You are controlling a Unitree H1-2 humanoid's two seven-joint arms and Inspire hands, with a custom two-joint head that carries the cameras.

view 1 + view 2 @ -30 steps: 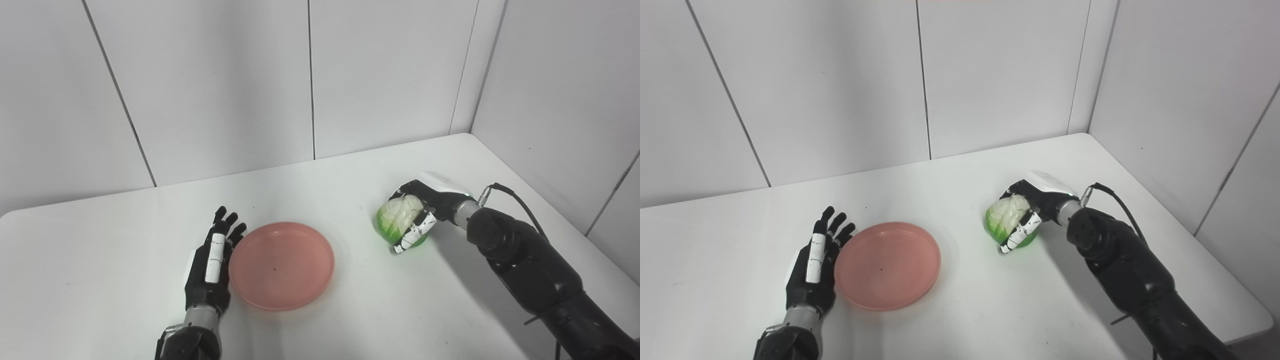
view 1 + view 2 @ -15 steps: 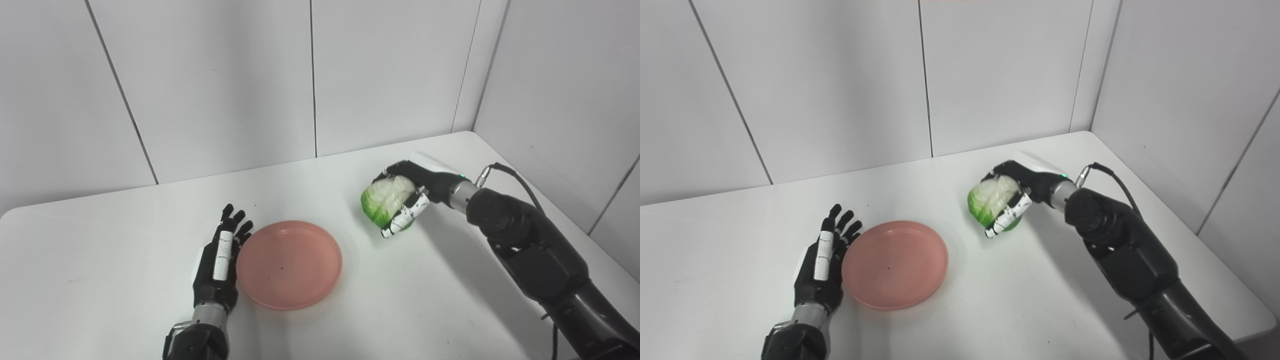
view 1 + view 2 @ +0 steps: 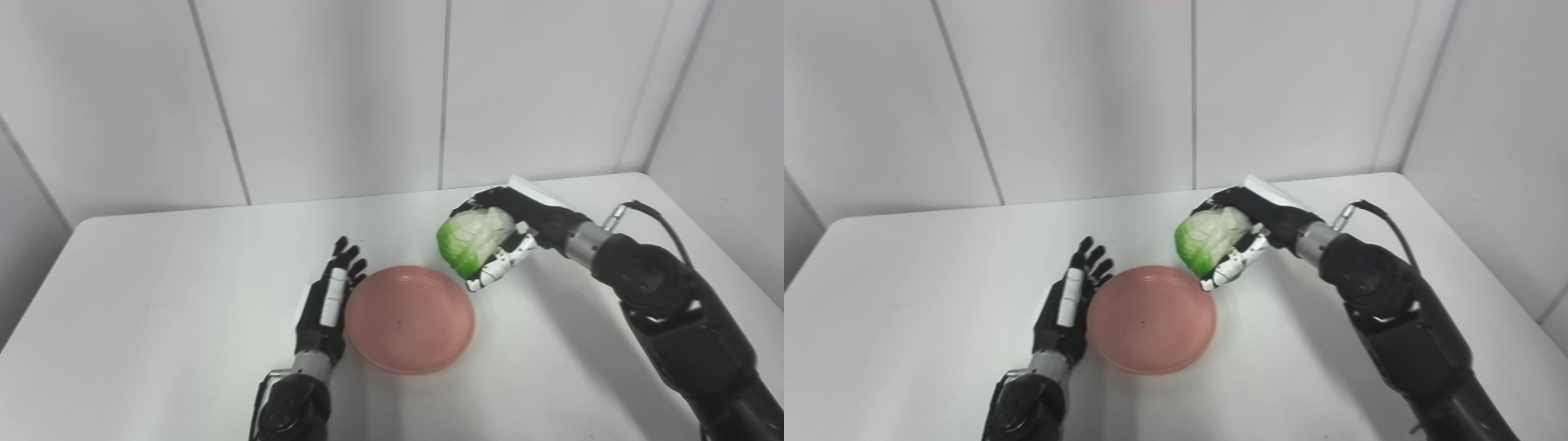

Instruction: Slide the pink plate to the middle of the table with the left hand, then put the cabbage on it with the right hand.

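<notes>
The pink plate [image 3: 409,318] lies flat near the middle of the white table [image 3: 153,294]. My left hand [image 3: 327,306] is open, fingers straight, its edge against the plate's left rim. My right hand [image 3: 511,236] is shut on the green and white cabbage [image 3: 471,237] and holds it in the air just past the plate's far right rim. In the right eye view the cabbage [image 3: 1209,239] hangs above the plate's [image 3: 1151,318] upper right edge.
White wall panels stand behind the table and at its right. The table's left end [image 3: 37,288] and right edge [image 3: 729,257] are in view. A cable [image 3: 649,211] loops off my right wrist.
My right hand has lifted the cabbage and carried it left toward the plate. The camera has turned left, so the whole picture has shifted right. The left hand stays against the plate's rim.
</notes>
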